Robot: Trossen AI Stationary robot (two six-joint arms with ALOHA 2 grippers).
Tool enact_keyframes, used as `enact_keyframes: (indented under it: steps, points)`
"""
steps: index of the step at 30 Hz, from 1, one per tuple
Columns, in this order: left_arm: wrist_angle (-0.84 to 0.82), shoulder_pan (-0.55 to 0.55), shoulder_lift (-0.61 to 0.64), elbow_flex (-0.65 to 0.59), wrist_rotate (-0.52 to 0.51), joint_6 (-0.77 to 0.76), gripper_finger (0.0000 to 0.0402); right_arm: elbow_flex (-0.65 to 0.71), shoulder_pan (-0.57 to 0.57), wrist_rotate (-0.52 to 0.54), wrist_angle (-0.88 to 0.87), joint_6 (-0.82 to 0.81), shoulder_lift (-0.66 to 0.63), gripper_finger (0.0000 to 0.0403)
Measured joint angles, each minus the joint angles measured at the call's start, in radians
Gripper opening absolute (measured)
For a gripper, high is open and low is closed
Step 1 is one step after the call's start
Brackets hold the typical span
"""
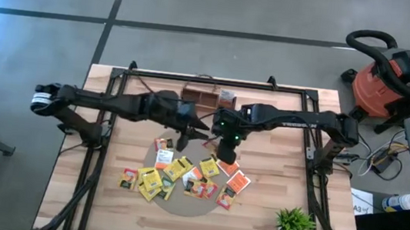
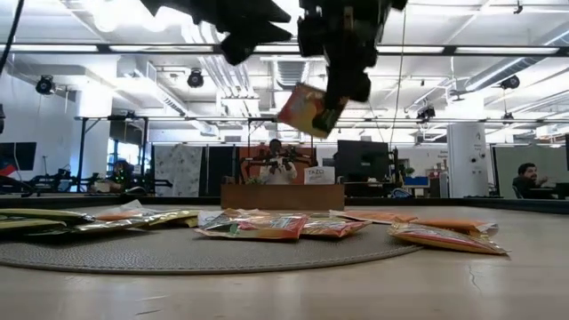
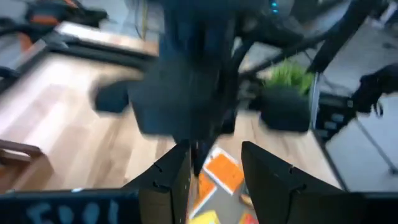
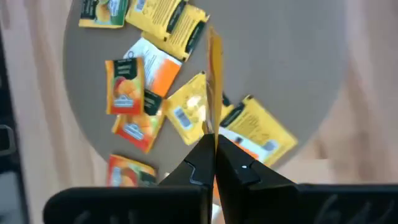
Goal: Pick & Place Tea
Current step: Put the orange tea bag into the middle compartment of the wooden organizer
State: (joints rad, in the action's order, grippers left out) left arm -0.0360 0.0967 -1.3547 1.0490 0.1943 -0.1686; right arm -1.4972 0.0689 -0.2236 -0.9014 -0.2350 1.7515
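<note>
Several tea packets (image 1: 182, 176), yellow, orange-red and white, lie flat on a round grey mat (image 1: 156, 152) in the middle of the table. My right gripper (image 4: 215, 148) is above the mat and shut on one orange-yellow packet (image 2: 307, 109), which the right wrist view shows edge-on. My left gripper (image 3: 214, 180) hangs just to the left of it, high over the mat's far part, open with nothing between its fingers. The packets also show in the low view (image 2: 267, 227) and the right wrist view (image 4: 168, 18). My right gripper pinches the packet by one edge (image 4: 214, 127) between its two fingers. The fingers slant down from above. The packet sticks out past the fingertips, tilted, and hangs clear of the mat and of the other packets.
A brown wooden divided tray (image 1: 201, 95) stands at the table's far middle. A small green plant (image 1: 295, 222) sits near the front right corner. A black metal frame (image 1: 315, 166) runs along the table's sides and back. Bare wood lies left and right of the mat.
</note>
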Motion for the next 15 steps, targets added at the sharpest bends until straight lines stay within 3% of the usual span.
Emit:
enact_keyframes:
  steps: [5, 15]
  points:
    - [-0.034, 0.0, -0.048, 0.032, 0.003, 0.036, 0.0138, -0.096, -0.042, 0.084, -0.089, 0.073, -0.011, 0.0008]
    - [-0.022, -0.005, -0.037, 0.033, 0.032, 0.02, 0.0138, -0.189, -0.087, 0.157, -0.148, 0.067, -0.013, 0.0008]
